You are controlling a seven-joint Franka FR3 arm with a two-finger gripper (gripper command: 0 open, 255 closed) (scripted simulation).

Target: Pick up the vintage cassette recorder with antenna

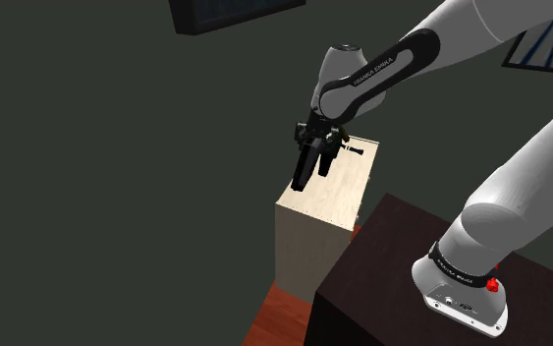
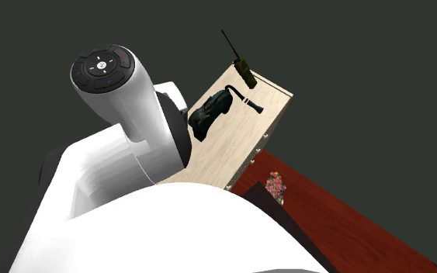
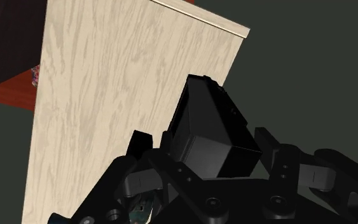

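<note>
The recorder (image 2: 244, 71) is a small olive device with a thin black antenna. It lies at the far end of a pale wooden cabinet top (image 2: 224, 147). My black gripper (image 1: 302, 179) hangs over the cabinet top (image 1: 338, 192), tilted down towards its corner on the shoulder view's left. In the second exterior view the gripper (image 2: 211, 112) is a dark shape short of the recorder and apart from it. The wrist view has a black blocky shape in front of the hand (image 3: 215, 133), with the wooden top (image 3: 107, 95) beyond it. What that shape is I cannot tell.
A short black rod-like item (image 2: 252, 105) lies on the cabinet between gripper and recorder, also seen as a small dark item (image 1: 355, 152). The dark stand (image 1: 402, 265) is beside the cabinet. Red-brown floor (image 2: 341, 225) lies below, with a small colourful object (image 2: 275, 186) on it.
</note>
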